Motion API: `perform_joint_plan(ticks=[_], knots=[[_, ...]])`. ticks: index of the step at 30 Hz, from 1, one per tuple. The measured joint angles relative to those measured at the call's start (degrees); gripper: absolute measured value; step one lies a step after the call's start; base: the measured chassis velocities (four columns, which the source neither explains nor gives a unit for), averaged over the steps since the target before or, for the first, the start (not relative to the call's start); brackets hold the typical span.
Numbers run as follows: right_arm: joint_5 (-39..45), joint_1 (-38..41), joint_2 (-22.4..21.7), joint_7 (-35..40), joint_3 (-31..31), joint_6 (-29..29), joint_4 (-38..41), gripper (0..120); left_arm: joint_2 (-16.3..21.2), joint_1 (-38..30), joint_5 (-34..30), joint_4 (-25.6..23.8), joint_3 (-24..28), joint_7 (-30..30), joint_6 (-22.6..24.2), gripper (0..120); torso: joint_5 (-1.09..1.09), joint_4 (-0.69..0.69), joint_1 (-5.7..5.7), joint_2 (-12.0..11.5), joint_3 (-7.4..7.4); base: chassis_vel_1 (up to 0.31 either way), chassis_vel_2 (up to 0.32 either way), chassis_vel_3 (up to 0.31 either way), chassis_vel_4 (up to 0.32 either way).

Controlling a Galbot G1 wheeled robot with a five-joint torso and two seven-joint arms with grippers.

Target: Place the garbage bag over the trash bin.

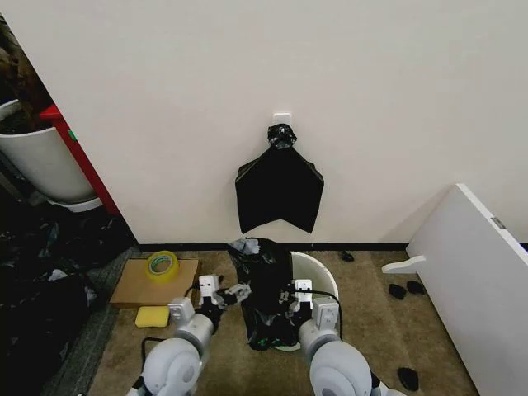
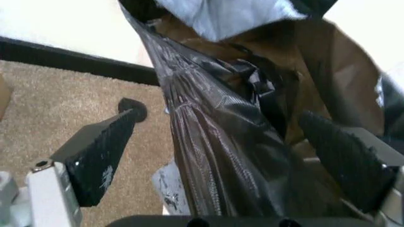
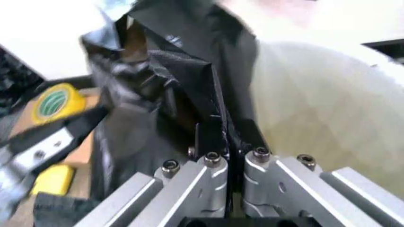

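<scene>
Garbage bag [image 1: 264, 293] hangs upright between both tools, over the near-left rim of the trash bin [image 1: 318, 271], on the carpet by the wall. Right tool [image 1: 295, 299] pinches the bag's edge; right wrist view shows its fingers pressed together on a fold [image 3: 218, 137], bin wall just beside. Left tool [image 1: 233, 294] is spread: left wrist view has one finger [image 2: 101, 156] outside the bag and the other [image 2: 344, 158] on its far side, not clamped. Head view adds tape roll [image 1: 162, 265], cardboard [image 1: 132, 289], yellow sponge [image 1: 153, 317] left of the bag.
</scene>
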Motion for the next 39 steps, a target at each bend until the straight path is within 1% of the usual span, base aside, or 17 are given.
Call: perform_joint_plan(ticks=[6,11,15,20,22,24,26,30,33,37,39], knots=[[0.52,-0.57,0.15,0.82,2.42,0.68,0.31,0,-0.05,0.9,1.49,-0.42,-0.42,0.32,-0.77,100,0.0,0.0,0.0,0.0,0.0,0.0,0.0,0.0,0.0],[-0.37,-1.53,0.17,1.29,2.66,1.39,0.0,0,-0.29,1.32,1.45,-1.54,-0.74,0.19,-0.75,100,0.0,0.0,0.0,0.0,0.0,0.0,0.0,0.0,0.0],[-2.39,-2.88,0.47,3.1,2.62,3.51,-0.93,0,-1.29,2.09,1.38,-2.79,-0.55,-1.83,0.21,100,0.0,0.0,0.0,0.0,0.0,0.0,0.0,0.0,0.0],[-2.55,-2.99,0.53,3.41,2.6,3.85,-1.1,0,-1.49,2.16,1.38,-2.88,-0.44,-2.26,0.39,100,0.01,0.0,0.0,0.0,0.0,0.0,0.0,0.0,0.0],[-2.54,-3.21,0.67,4.19,2.26,4.48,-1.41,0,-2.64,2.3,1.38,-3.14,-0.05,-4.33,1.54,100,0.0,0.0,0.0,0.0,0.0,0.0,0.0,0.0,0.0],[-2.43,-3.24,0.71,4.26,2.11,4.52,-1.41,0,-2.9,2.31,1.38,-3.19,0.07,-4.8,1.92,100,0.0,0.0,0.0,0.0,0.0,0.0,0.0,0.0,0.0],[-2.39,-3.56,1.01,4.29,1.72,4.55,-1.11,0,-3.72,1.61,1.29,-3.2,1.45,-6.67,3.82,100,0.0,0.0,0.0,0.0,0.0,0.0,0.0,0.0,0.0],[-2.5,-3.56,1.41,4.29,1.34,4.52,-0.88,0,-4.31,0.4,1.06,-2.69,3.4,-8.13,5.64,100,0.0,0.0,0.0,0.0,0.0,0.0,0.0,0.0,0.0],[-2.7,-3.44,1.58,4.21,0.81,4.15,-0.87,0,-4.99,-2.66,1.2,-1.18,6.81,-11.83,9.79,100,0.0,0.0,0.0,0.0,0.0,0.0,0.0,0.0,0.0],[-2.97,-3.47,1.64,4.17,0.53,3.88,-0.83,0,-5.33,-4.2,1.66,-0.01,8.33,-13.81,11.13,100,0.0,0.0,0.0,0.0,0.0,0.0,0.0,0.0,0.0],[-3.26,-3.53,1.67,4.13,0.29,3.61,-0.74,0,-5.73,-5.6,2.91,1.5,9.69,-15.27,11.59,100,0.0,0.0,0.0,0.0,0.0,0.0,0.0,0.0,0.0]])
